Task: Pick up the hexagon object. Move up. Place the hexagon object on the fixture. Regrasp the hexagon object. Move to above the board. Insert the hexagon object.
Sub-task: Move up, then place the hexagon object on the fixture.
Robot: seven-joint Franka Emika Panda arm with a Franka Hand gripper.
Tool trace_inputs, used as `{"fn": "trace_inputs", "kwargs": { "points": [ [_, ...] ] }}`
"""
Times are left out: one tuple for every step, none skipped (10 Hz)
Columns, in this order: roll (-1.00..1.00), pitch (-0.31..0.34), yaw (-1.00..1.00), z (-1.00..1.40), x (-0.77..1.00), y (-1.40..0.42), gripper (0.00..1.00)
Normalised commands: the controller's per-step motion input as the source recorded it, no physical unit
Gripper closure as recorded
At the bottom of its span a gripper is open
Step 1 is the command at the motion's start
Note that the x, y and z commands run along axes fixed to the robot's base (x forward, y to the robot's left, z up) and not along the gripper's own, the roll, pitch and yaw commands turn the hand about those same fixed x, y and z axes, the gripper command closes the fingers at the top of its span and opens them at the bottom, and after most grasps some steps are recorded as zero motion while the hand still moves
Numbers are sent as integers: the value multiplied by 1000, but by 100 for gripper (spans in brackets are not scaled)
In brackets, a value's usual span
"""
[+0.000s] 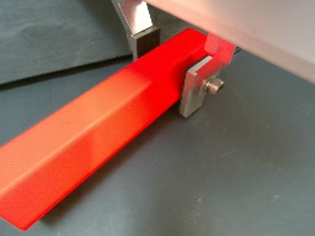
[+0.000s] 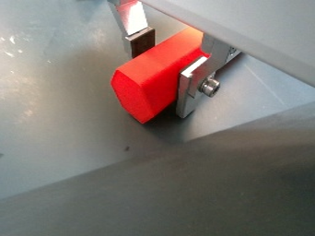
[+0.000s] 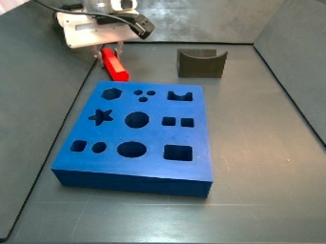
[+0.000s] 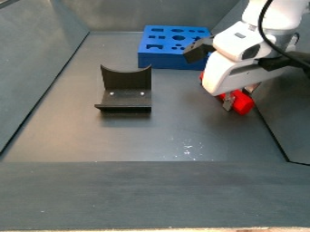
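Observation:
The hexagon object [image 1: 99, 138] is a bright red peg lying flat on the dark floor. It also shows in the other wrist view [image 2: 147, 83], by the board's far left corner in a side view [image 3: 114, 65], and under the hand in the other side view [image 4: 242, 102]. My gripper [image 1: 169, 72] [image 2: 167, 72] straddles one end of the peg, with one finger pressed on each side and both low at the floor. In the side views the gripper [image 3: 109, 48] [image 4: 237, 91] sits directly over the peg. The rest of the peg sticks out free.
The blue board [image 3: 133, 143] [image 4: 169, 41] with its shaped holes lies next to the peg. The dark fixture [image 3: 200, 63] [image 4: 123, 91] stands apart on the floor, beyond the board's far edge. Grey walls enclose the floor.

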Motion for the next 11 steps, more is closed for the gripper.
{"fn": "trace_inputs", "kwargs": {
  "points": [
    [-4, 24, -1, 745, -52, 46, 100],
    [-15, 35, -7, 625, -39, 27, 100],
    [-20, 38, -6, 552, -37, 23, 100],
    [-30, 39, -5, 396, -33, 13, 100],
    [-38, 39, -4, 270, -32, 6, 100],
    [0, 0, 0, 1000, 0, 0, 100],
    [-1, -22, 4, 1000, 10, 2, 100],
    [-14, 10, 4, 1000, -5, -4, 100],
    [-23, 23, 6, 1000, -6, -6, 100],
    [-30, 27, 8, 1000, -10, -9, 100],
    [-38, 24, 11, 1000, -15, -13, 100]
  ]
}}
